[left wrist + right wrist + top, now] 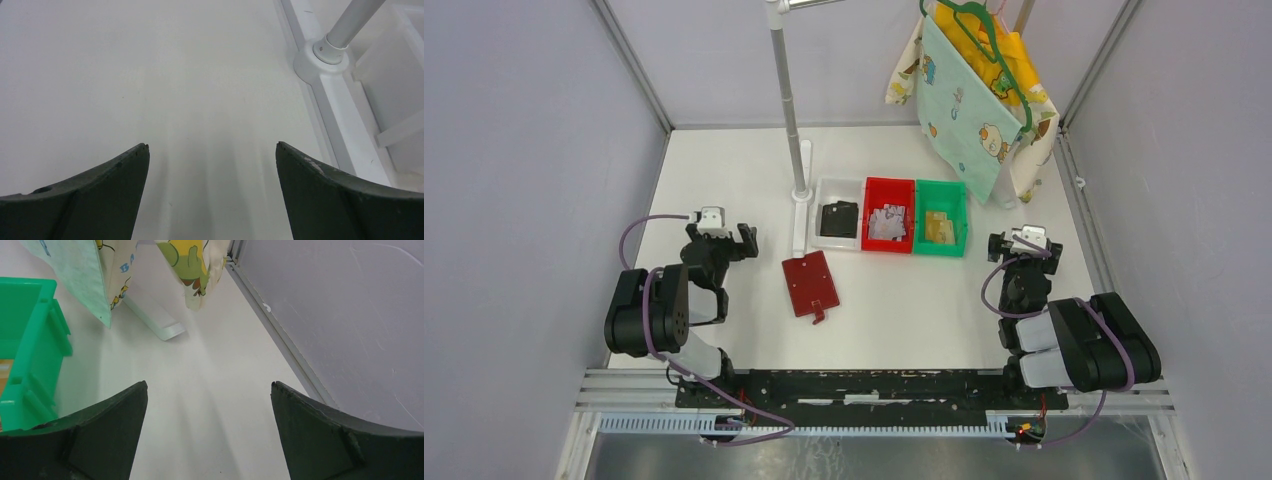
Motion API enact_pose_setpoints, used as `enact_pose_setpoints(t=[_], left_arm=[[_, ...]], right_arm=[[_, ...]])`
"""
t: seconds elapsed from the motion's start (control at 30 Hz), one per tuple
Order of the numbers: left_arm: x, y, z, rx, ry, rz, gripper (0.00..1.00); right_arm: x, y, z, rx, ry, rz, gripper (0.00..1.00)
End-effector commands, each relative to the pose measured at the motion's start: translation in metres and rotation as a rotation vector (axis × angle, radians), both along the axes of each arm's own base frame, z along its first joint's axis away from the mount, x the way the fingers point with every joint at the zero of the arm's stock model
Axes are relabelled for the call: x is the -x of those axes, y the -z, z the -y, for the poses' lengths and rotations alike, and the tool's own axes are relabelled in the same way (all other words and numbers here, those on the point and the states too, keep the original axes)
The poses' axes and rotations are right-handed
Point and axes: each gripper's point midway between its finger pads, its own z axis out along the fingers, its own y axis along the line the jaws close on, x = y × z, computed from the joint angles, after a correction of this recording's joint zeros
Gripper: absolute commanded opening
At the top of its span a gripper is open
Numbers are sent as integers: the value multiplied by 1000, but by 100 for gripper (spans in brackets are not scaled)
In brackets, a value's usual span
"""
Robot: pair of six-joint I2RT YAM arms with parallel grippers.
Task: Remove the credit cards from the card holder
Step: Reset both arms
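Observation:
The card holder (810, 284), a dark red closed folder with its small tab toward the near side, lies flat mid-table between the arms. Tan flat credit cards (939, 228) lie in the green bin (941, 206); any inside the closed holder are hidden. My left gripper (720, 233) hovers left of the holder, open and empty; in its wrist view the left gripper (212, 145) frames only bare table. My right gripper (1024, 243) sits right of the green bin, open and empty, and the right gripper (209, 383) also shows nothing between its fingers.
A clear bin (837, 188) with a black squarish object and a red bin (889, 186) with pale scraps stand beside the green bin (30, 340). A white pole stand (800, 190) rises left of them. Printed cloth (969, 100) hangs at back right. Grey walls enclose the table.

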Motion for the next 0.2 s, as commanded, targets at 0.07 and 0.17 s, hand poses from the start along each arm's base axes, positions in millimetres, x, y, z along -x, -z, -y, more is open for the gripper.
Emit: enact_pose_setpoints(t=[0.07, 0.17], left_arm=[[-7, -17, -5, -50, -14, 62, 100], [-7, -17, -5, -49, -14, 62, 100]], right_arm=[[29, 26, 3, 1, -6, -64, 98], [29, 25, 3, 1, -7, -62, 98]])
